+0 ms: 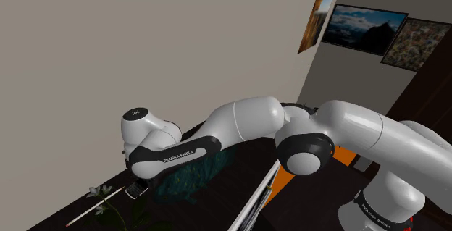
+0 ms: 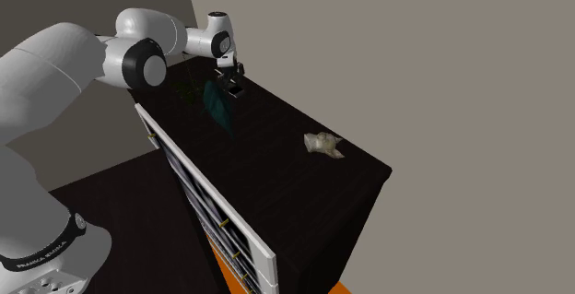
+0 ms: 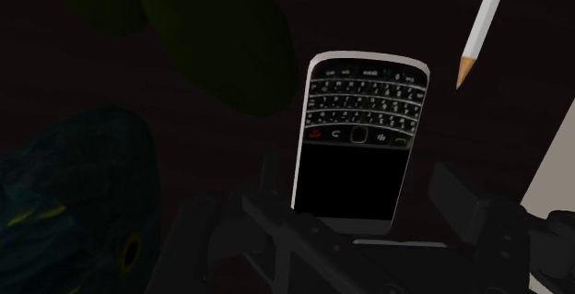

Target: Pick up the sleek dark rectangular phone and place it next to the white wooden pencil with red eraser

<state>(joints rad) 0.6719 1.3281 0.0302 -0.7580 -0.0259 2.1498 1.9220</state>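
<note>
The phone [image 3: 357,135] is dark with a silver rim, a small keypad and a black screen. It lies on the dark top between the fingers of my gripper [image 3: 359,189], which stand apart; the right finger [image 3: 451,195] is clearly off the phone's edge. The white pencil [image 3: 483,27] lies just beyond the phone, its sharpened tip pointing toward it. In the shoulder view the gripper [image 1: 135,187] hangs low over the top with the pencil [image 1: 94,209] to its left. The second exterior view has the gripper [image 2: 230,85] at the far end of the cabinet top.
A teal patterned object [image 1: 190,175] [image 2: 218,104] sits close beside the gripper, with dark green leaves [image 3: 184,25] near it. A small white flower [image 1: 100,191] lies by the pencil. A crumpled pale object [image 2: 322,143] rests further along the dark cabinet top [image 2: 276,163]. The wall [image 1: 145,48] runs right behind.
</note>
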